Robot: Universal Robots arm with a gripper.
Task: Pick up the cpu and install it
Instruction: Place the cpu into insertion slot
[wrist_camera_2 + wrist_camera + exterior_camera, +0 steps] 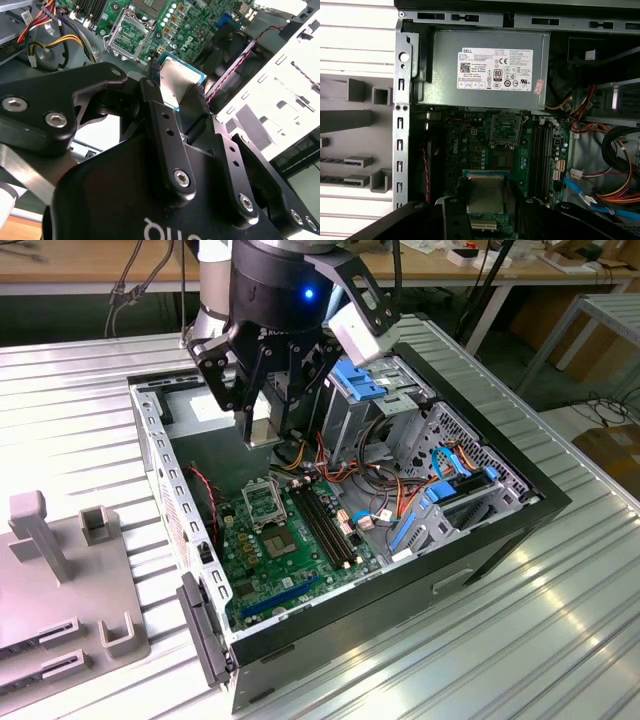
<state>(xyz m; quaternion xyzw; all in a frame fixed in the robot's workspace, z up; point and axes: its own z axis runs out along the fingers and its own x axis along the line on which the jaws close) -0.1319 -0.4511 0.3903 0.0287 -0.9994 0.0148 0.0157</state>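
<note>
My gripper (262, 440) hangs over the open computer case and is shut on the cpu (176, 80), a small flat square chip with a silver-grey top. The black fingers (159, 107) clamp the chip's two opposite edges in both wrist views. In the first wrist view the cpu (485, 192) sits above the green motherboard (470, 145), short of the socket. The hollow silver socket frame (262, 502) lies open on the board, below and just in front of the gripper. The same socket frame (507, 127) shows with nothing in it.
A grey power supply (485, 67) fills the case's rear. Long black memory slots (325, 525) run beside the socket. Coloured cables (390, 485) and blue drive brackets (360, 380) crowd the exterior view's right. A grey fixture (60, 580) stands outside the case wall (165, 480).
</note>
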